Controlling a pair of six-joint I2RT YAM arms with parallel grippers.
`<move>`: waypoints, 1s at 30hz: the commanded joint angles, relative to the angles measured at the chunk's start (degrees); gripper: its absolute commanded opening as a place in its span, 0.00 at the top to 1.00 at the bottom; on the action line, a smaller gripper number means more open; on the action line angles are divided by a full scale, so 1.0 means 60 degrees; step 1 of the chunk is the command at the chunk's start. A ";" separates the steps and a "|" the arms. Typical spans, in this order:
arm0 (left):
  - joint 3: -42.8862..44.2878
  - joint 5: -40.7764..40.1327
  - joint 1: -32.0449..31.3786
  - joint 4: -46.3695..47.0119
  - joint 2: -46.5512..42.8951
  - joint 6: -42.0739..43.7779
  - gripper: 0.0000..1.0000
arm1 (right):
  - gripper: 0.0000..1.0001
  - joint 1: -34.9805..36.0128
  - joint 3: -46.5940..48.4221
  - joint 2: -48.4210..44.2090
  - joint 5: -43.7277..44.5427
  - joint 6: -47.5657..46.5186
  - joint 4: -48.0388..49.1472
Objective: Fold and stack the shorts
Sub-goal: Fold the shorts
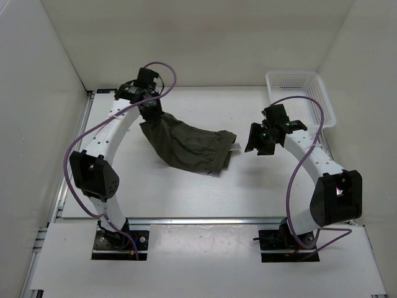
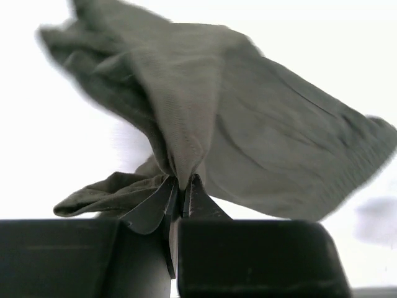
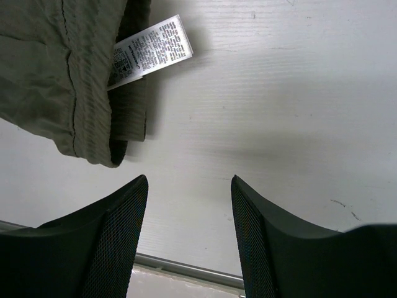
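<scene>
The dark olive-green shorts (image 1: 189,146) lie crumpled on the white table, with their left end lifted. My left gripper (image 1: 149,112) is shut on a pinch of the shorts' fabric (image 2: 186,124) and holds that end above the table; the cloth hangs from the closed fingertips (image 2: 182,182). My right gripper (image 1: 255,141) is open and empty, hovering just right of the shorts. In the right wrist view the waistband corner (image 3: 74,87) and a white care label (image 3: 149,49) lie beyond the open fingers (image 3: 189,186).
A white mesh basket (image 1: 301,96) stands at the back right corner of the table. White walls enclose the table on the left, back and right. A metal rail (image 3: 186,270) runs along the table's near edge.
</scene>
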 commanded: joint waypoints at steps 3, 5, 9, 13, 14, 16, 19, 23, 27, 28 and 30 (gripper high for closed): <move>0.1716 -0.0639 -0.1746 -0.0972 0.0617 -0.0511 0.90 | 0.39 0.0030 -0.0148 -0.0440 0.0136 0.0018 -0.0172; 0.2359 -0.0757 -0.2505 -0.1061 0.1069 -0.0628 0.90 | 0.39 0.0030 -0.0149 -0.0543 0.0136 0.0018 -0.0172; 0.3372 -0.1197 -0.3665 -0.1441 0.2081 -0.0935 0.90 | 0.39 -0.0058 -0.0324 -0.0718 0.0224 0.0018 -0.0172; 0.3755 -0.1197 -0.4589 -0.1560 0.2844 -0.1155 0.90 | 0.39 -0.0233 -0.0514 -0.0909 0.0224 0.0106 -0.0172; 0.3856 -0.1197 -0.4924 -0.1472 0.2961 -0.1156 0.90 | 0.39 -0.0234 -0.0515 -0.0909 0.0224 0.0106 -0.0172; 0.3945 -0.1110 -0.5160 -0.1472 0.3298 -0.1273 0.90 | 0.39 -0.0321 -0.0603 -0.0997 0.0312 0.0106 -0.0172; 0.3945 -0.0992 -0.5585 -0.1077 0.3634 -0.1478 0.90 | 0.39 -0.0322 -0.0836 -0.0997 0.0312 0.0106 -0.0172; 0.4617 -0.0904 -0.5821 -0.0827 0.4250 -0.1478 0.90 | 0.39 -0.0322 -0.1217 -0.0997 0.0137 0.0295 0.0032; 0.5322 -0.0699 -0.5821 -0.0930 0.4720 -0.1478 0.90 | 0.39 -0.0410 -0.1511 -0.0691 -0.0507 0.0486 0.0574; 0.5322 -0.0699 -0.5821 -0.0930 0.4720 -0.1478 0.90 | 0.39 -0.0410 -0.1598 -0.0312 -0.0595 0.0631 0.0778; 0.5046 -0.0787 -0.5821 -0.0930 0.4560 -0.1478 0.90 | 0.39 -0.0410 -0.1483 0.0114 -0.0830 0.0633 0.1160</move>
